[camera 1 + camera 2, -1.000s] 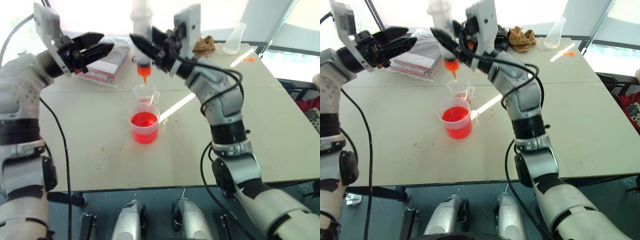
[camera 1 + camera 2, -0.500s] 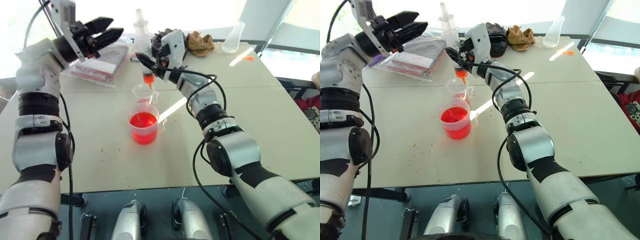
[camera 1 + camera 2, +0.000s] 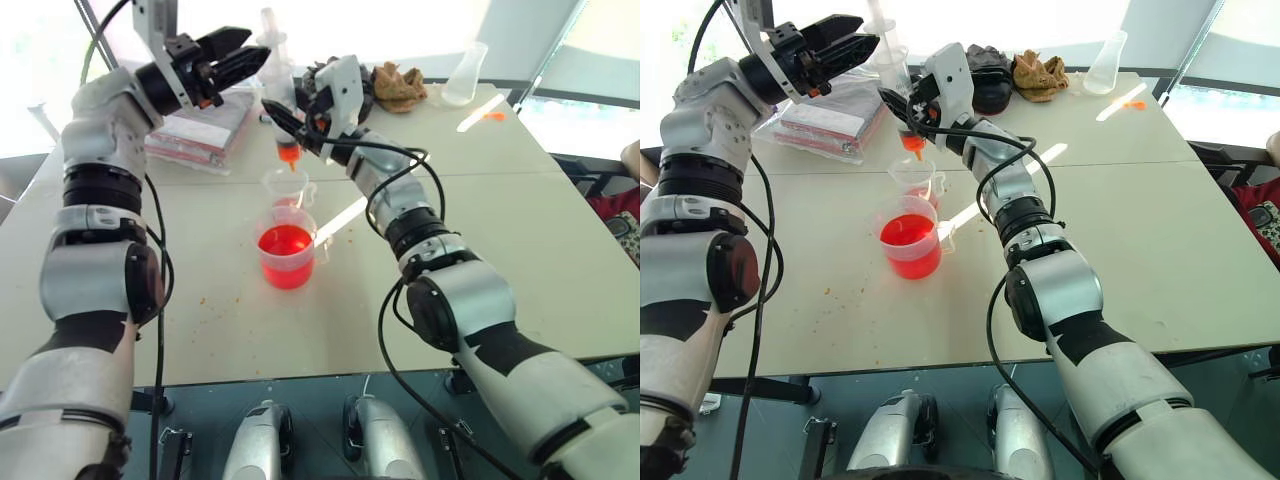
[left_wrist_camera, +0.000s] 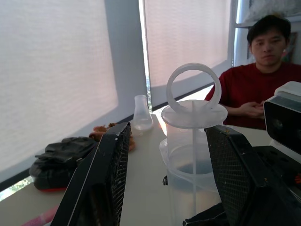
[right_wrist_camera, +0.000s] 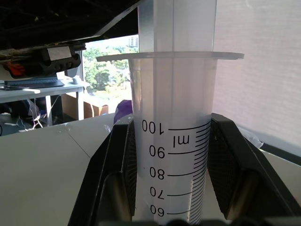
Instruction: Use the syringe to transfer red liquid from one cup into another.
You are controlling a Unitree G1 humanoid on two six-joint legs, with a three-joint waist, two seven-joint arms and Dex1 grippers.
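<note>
My right gripper (image 3: pixel 283 118) pinches the syringe (image 3: pixel 279 90) upright above the small cup (image 3: pixel 287 187); my spread left gripper (image 3: pixel 240 62), nearing the plunger (image 4: pixel 193 94), could tilt it and spill.

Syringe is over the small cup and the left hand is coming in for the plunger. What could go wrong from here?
1. The syringe tip hangs above the smaller cup, not inside it; a hard plunger push could squirt red liquid onto the table.
2. The left gripper beside the plunger could knock the barrel off line.
3. The fuller red cup stands touching or nearly touching it, so a bump may spill it.
</note>
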